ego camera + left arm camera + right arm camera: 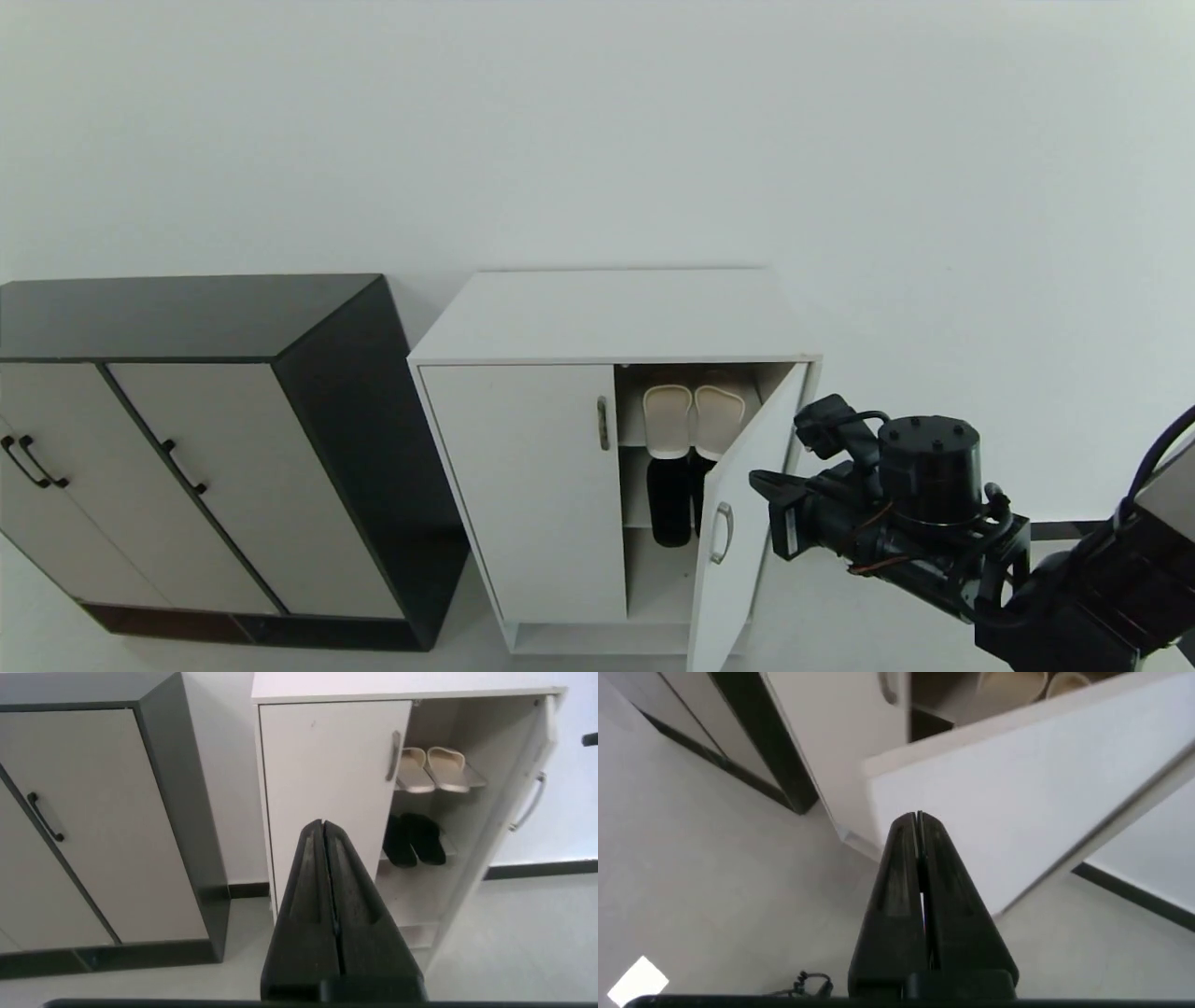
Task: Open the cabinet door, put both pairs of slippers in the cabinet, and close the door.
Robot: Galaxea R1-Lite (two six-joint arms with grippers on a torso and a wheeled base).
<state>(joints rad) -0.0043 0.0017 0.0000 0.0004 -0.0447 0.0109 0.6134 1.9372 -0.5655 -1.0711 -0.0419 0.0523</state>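
The right gripper point(918, 823) has its two black fingers pressed together with nothing between them. It points at the outer face of the door point(1046, 803) of a white cabinet point(607, 317), near the door's free edge, though it is not clear whether the tips touch the panel. Closed fingers make a blunt pusher, so the arm seems placed to swing the door shut rather than to grasp the handle point(721, 532), which sits just beside the gripper on the same face. The door is the right-hand one, hinged at the cabinet's right side, and it stands partly open, angled out over the floor point(840, 607). Through the gap two shelves show. The white slippers point(693, 420) lie side by side on the upper shelf, and the black slippers point(670, 499) sit on the shelf below, both pairs well inside so the door should clear them. With both pairs stored, closing the door looks like the one step left. The cabinet's left door point(523, 485) is shut. The left gripper point(322, 831) also has its fingers together and empty, and it hangs well back from the cabinet, facing it — out of the door's path. A dark cabinet point(187, 448) with pale doors stands to the left against the wall point(597, 140).
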